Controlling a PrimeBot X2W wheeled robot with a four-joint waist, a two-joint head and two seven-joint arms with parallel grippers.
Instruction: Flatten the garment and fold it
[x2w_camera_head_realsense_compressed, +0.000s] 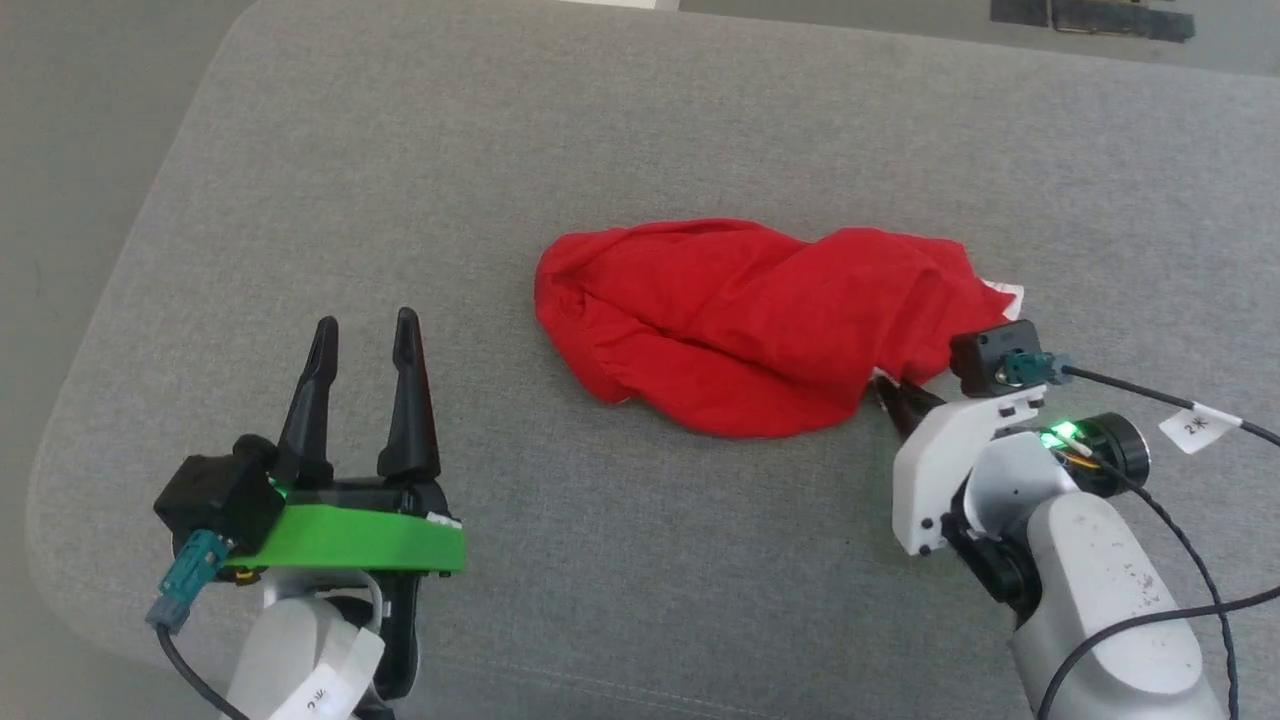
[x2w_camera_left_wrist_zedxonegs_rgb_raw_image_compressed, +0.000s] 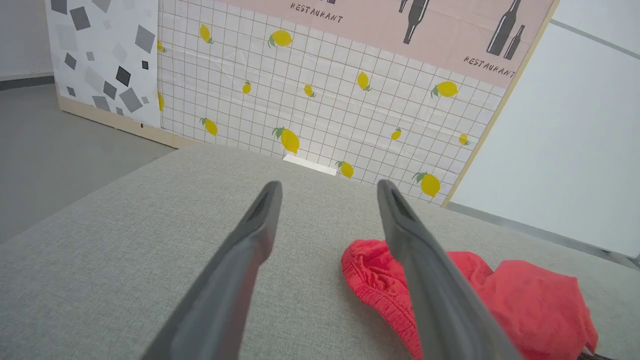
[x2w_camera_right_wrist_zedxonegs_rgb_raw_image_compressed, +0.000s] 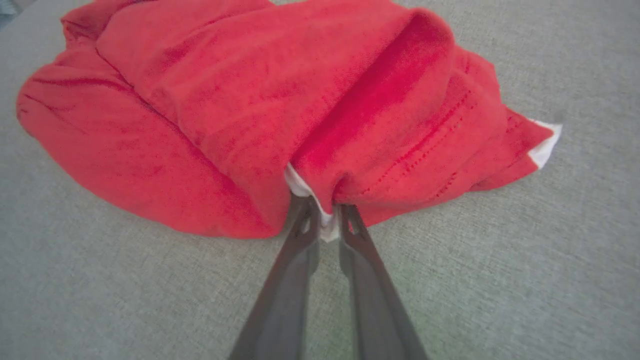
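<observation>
The garment (x2w_camera_head_realsense_compressed: 750, 320) lies crumpled in a loose, twisted mound near the middle of the grey upholstered surface (x2w_camera_head_realsense_compressed: 700, 120), nothing of it spread out yet. It is a thin, bright red knit with a soft, slightly fuzzy face; in the right wrist view I can see a double row of stitching along one hem and a sliver of white trim (x2w_camera_right_wrist_zedxonegs_rgb_raw_image_compressed: 545, 145) poking out at the far corner. No lettering is showing from where I sit.

My right gripper (x2w_camera_right_wrist_zedxonegs_rgb_raw_image_compressed: 327, 210) is down at the near edge of the bundle, fingers drawn narrow and pinching a fold of red cloth with a bit of white edging caught between the tips. My left gripper (x2w_camera_head_realsense_compressed: 366, 322) hovers well apart from the garment on its own side, fingers fully spread and holding nothing.

I judge this to be the very start of flattening: one edge gripped, the rest bunched. The next move, I think, calls for the left gripper to find a second edge or corner on the opposite side, so I can pull the two apart and shake the twist out. The cloth looks limp and light, so it should drag easily over the coarse woven upholstery, though layers may cling and come up together.
</observation>
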